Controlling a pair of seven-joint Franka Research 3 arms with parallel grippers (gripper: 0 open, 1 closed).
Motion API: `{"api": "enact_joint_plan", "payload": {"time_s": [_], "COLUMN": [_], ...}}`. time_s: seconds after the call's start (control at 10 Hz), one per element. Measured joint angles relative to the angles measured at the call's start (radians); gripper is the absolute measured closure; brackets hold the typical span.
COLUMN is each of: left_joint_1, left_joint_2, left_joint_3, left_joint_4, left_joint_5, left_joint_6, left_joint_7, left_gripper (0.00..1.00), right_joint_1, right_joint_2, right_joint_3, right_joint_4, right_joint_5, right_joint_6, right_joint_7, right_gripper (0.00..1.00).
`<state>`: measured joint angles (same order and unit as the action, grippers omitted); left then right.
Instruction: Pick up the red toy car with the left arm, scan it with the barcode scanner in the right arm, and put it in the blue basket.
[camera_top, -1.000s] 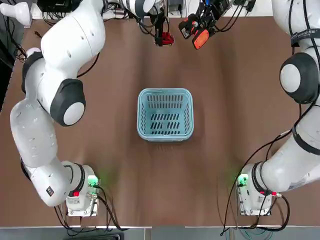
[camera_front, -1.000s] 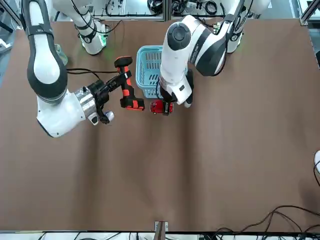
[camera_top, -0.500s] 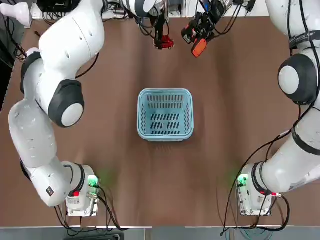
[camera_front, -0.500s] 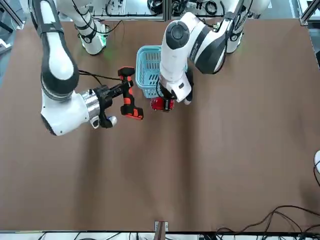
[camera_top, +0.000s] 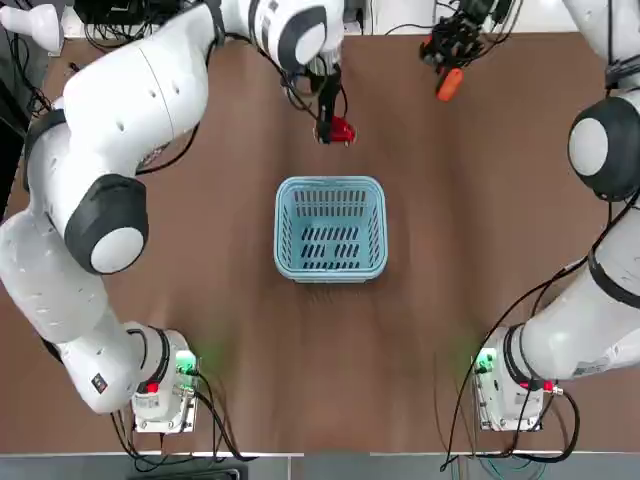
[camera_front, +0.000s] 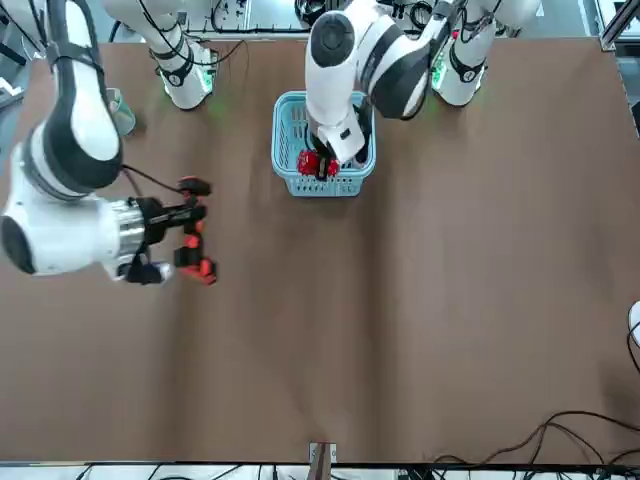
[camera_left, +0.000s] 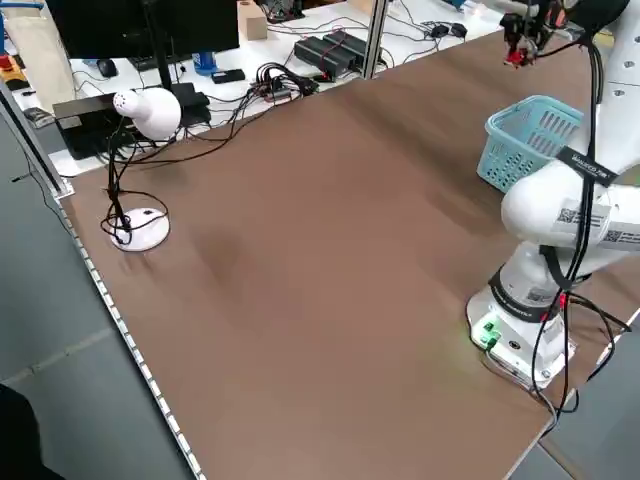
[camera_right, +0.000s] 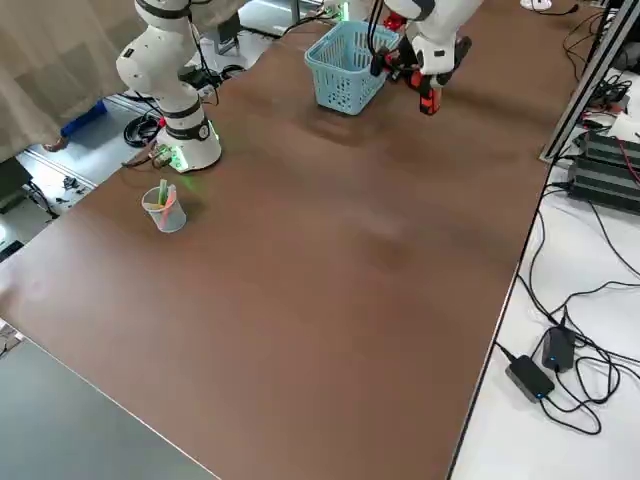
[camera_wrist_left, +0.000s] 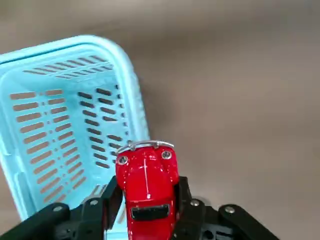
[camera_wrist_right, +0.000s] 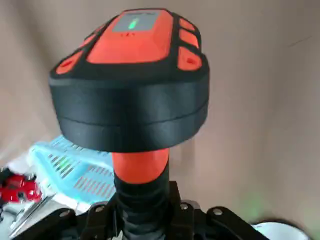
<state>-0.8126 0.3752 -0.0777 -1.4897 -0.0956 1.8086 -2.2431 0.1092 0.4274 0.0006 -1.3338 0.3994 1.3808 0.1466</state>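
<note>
"Since the two arms have drawn apart, what does the list show under 'left'?"

"Item one: the left gripper (camera_wrist_left: 148, 190), above the table beyond the far rim of the basket, its two fingers clenched on the sides of the red toy car (camera_wrist_left: 147, 220). Car: glossy, held aloft, outside the basket. Change noted: it is closer to the basket than a moment ago."

"And under 'right'?"

"Item two: the right gripper (camera_wrist_right: 146, 200), on the far side of the table, toward the robot's right, grasping the handle of the barcode scanner (camera_wrist_right: 135, 112). Change noted: scanner shifted away from the car, the gap between them wider. One small green light on its display (whether that means a good read, I cannot tell)."

"Item three?"

"The blue basket (camera_top: 330, 182), one, slotted walls, upright on the table, in the same place as before."

"What do the changes mean for the task?"

"Scanning is probably over, and delivery seems under way. Remaining, by my reckoning: bring the car back over the basket's opening, lower it inside the walls, release."

"Risks to enter?"

"One: letting go too early, so that the car strikes the rim or drops outside. Two: fingers catching a wall on the way down. The scanner should simply keep clear."
</note>
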Motion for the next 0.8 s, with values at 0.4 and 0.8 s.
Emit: {"api": "enact_joint_plan", "payload": {"time_s": [0.4,0.8], "left_joint_1": [-0.132,-0.138], "left_joint_2": [-0.096,-0.169], "left_joint_3": [-0.024,-0.078], "left_joint_4": [-0.288,-0.469], "left_joint_5": [0.001,0.001], "left_joint_6": [0.190,0.292], "left_joint_7": [-0.014,-0.020], "left_gripper": [0.51,0.51], "right_joint_1": [-0.075,-0.145], "right_joint_2": [0.016,0.099], "right_joint_3": [0.000,-0.002], "right_joint_4": [0.040,0.000], "right_joint_5": [-0.228,-0.315], "right_joint_6": [0.126,0.315], "right_joint_7": [-0.114,-0.190], "right_gripper": [0.64,0.64]}}
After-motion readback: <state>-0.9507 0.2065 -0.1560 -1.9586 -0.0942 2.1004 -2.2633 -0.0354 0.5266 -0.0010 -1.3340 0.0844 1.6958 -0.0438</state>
